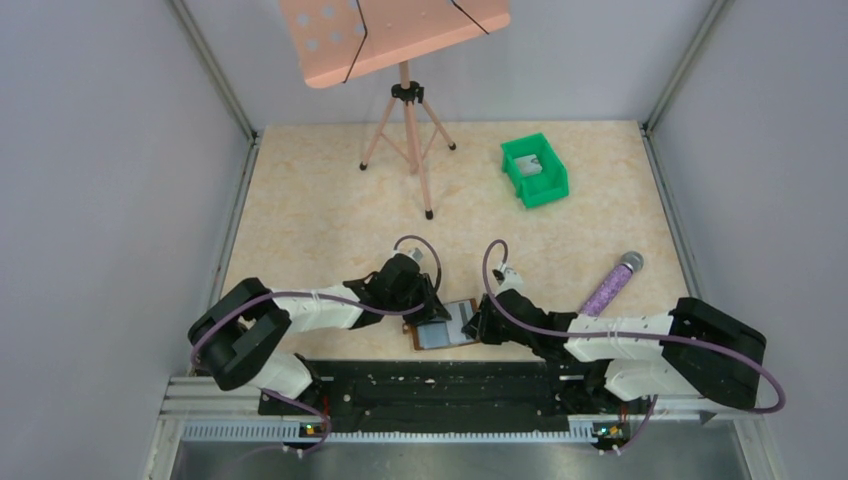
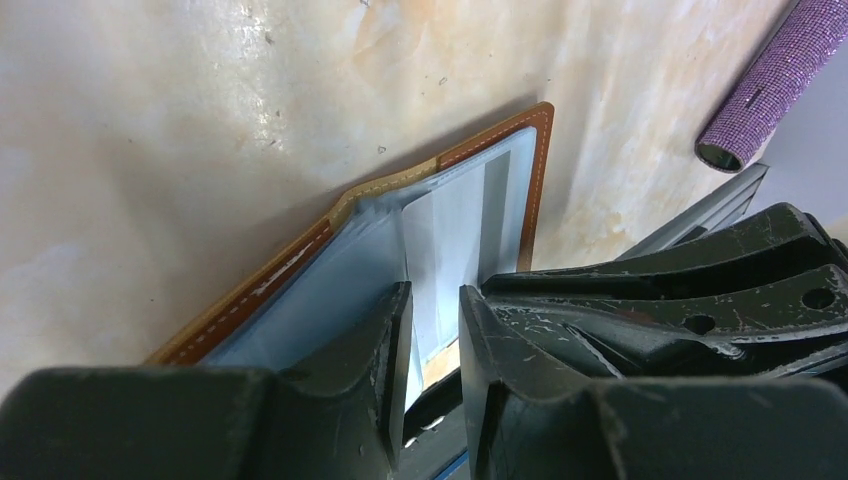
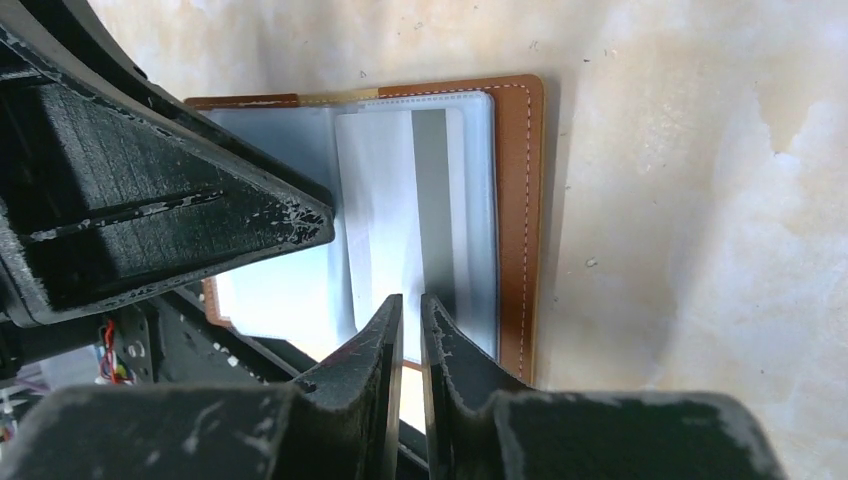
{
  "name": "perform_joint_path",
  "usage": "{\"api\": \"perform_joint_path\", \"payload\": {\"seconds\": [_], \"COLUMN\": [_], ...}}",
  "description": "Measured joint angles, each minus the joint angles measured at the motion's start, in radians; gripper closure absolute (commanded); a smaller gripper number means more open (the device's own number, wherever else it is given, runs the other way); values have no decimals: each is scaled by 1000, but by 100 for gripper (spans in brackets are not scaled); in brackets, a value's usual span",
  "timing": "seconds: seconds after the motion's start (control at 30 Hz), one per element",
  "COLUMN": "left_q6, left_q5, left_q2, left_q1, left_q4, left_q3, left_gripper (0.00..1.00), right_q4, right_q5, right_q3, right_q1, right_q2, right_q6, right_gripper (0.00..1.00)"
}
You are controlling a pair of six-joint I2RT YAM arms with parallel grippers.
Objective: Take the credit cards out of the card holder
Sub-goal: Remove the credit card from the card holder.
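The right gripper (image 3: pixel 411 300), fingers all but closed, seems to be pressing the thin, slick, stiff credit card (image 3: pixel 390 180) in the card holder (image 3: pixel 520 200) — best pinched at its edge by the tips — can't tell whether the left gripper (image 2: pixel 435 290) is gripping.

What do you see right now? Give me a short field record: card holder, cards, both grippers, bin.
card holder: open, panels up, at the table's near edge
credit card: one visible, in the panel on the right arm's side
left gripper: over the holder's middle, jaws narrow, grip unclear
right gripper: at the card's near edge, jaws almost closed, grip unclear
green bin: far right, pale flat item inside
purple microphone: lying right of the holder
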Motion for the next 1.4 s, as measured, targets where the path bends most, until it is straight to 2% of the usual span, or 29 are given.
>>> {"api": "perform_joint_path", "payload": {"seconds": [0.33, 0.63, 1.07, 1.4], "left_q6": [20, 27, 31, 28], "left_q5": [3, -31, -23, -2], "left_q2": [19, 10, 49, 44], "left_q1": [-1, -10, -18, -16], "left_q4": [18, -6, 33, 177], "left_q3": [0, 1, 12, -59], "left_gripper": [69, 69, 73, 76], "right_q4": [90, 79, 84, 127], "right_q5": [2, 3, 3, 0], "right_q3": [-55, -55, -61, -86], "right_q1": [0, 0, 0, 0], "right_q2": [-10, -19, -21, -21], "right_q6": [50, 55, 60, 77], "right_gripper": [89, 89, 89, 89]}}
